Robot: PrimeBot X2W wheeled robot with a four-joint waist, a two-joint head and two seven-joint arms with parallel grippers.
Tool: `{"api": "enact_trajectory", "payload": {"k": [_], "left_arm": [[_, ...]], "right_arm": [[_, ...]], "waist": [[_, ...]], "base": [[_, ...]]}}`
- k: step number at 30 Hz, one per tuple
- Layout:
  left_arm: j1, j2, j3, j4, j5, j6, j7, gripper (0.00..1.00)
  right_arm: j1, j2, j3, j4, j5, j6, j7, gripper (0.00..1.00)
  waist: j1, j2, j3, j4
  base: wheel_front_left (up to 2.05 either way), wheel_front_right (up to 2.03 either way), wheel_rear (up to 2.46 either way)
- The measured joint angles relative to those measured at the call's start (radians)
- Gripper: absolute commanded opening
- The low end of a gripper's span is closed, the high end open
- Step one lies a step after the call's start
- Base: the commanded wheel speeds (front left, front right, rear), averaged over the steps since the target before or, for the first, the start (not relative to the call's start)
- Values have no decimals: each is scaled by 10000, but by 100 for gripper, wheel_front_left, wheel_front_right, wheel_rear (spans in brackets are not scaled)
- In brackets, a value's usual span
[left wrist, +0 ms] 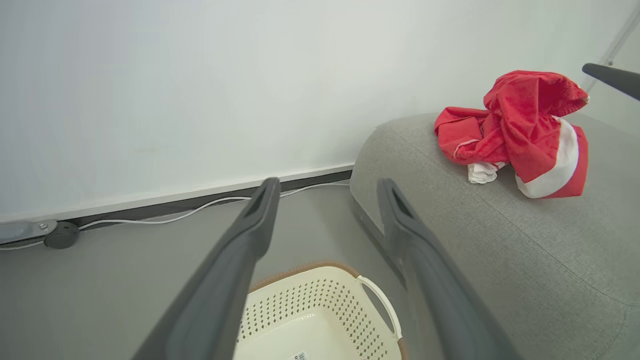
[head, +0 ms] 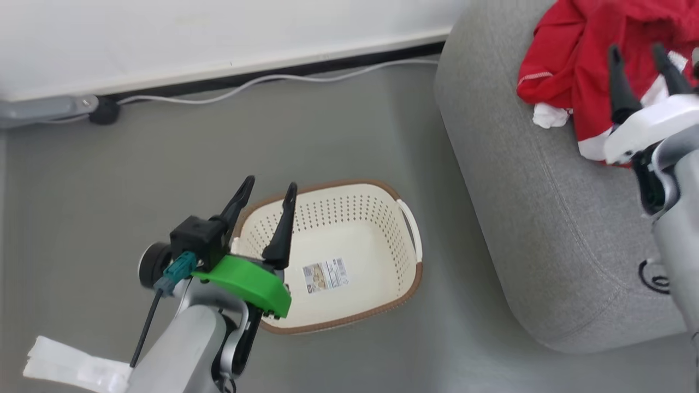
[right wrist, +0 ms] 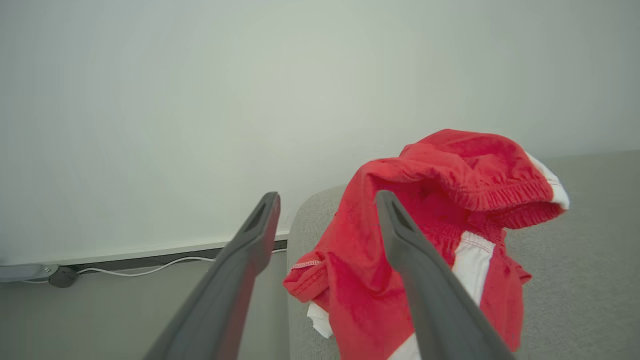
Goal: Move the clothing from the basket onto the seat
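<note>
Two grippers are showing in the head view, and both are standing spread wide with nothing between their fingers. The right gripper [head: 636, 49] is hovering at the upper right of the frame, directly over the clothing [head: 568, 65]. That clothing is a crumpled red heap with a white stripe and a scrap of white lining, lying on the seat [head: 535, 207] near its rounded end. In the right wrist view the heap is sitting just behind the right-hand finger; whether they are touching I cannot tell.

The left gripper [head: 271, 183] is hanging at the lower middle-left, fingers pointing over the rim of the basket [head: 377, 229], well apart from the clothing. The basket is resting on the grey floor [head: 164, 164] just left of the seat, its bottom showing a barcode sticker [head: 326, 274]. The left arm's green bracket [head: 246, 281] is covering the basket's near-left corner.

A white cable [head: 262, 82] is running along the foot of the wall [head: 218, 33] to a dark round plug [head: 104, 111] at the upper left. A white folded piece [head: 71, 367] is lying in the lower left corner.
</note>
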Motion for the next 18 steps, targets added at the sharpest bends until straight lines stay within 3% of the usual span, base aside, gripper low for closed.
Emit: {"api": "enact_trajectory", "payload": {"k": [18], "left_arm": [[1675,196,1850,527,-161,316,-267,100]], "right_arm": [[2179,1551,311,-1308,251,-19,-265,100]], "waist": [[0,0,-1916,1175]], "base": [[0,0,0]]}}
